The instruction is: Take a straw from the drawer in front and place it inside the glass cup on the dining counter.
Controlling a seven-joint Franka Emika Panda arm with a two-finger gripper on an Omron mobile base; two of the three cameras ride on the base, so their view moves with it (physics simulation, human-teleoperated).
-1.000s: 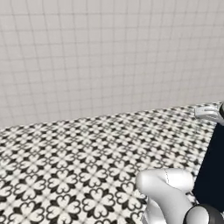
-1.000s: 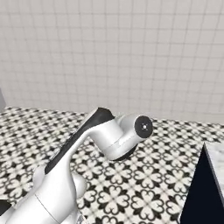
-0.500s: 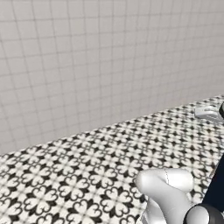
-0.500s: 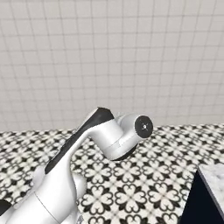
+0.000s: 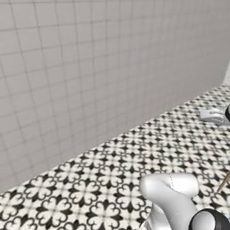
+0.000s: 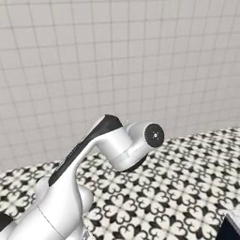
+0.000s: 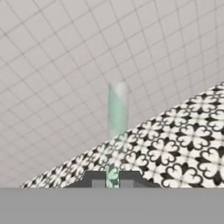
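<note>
Fingers (image 7: 98, 179) clamped on straw (image 7: 117, 111) (pale, translucent), which rises straight up between them.

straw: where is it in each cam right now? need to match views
Left base view: I can't pick the straw out here.
Right base view: can't pick it out here either.
Hand view: straw stands up from the bottom centre, pinched between the shut gripper tips, its top against the wall.
Shared landmark: black-and-white patterned floor meeting the grey tiled wall.
</note>
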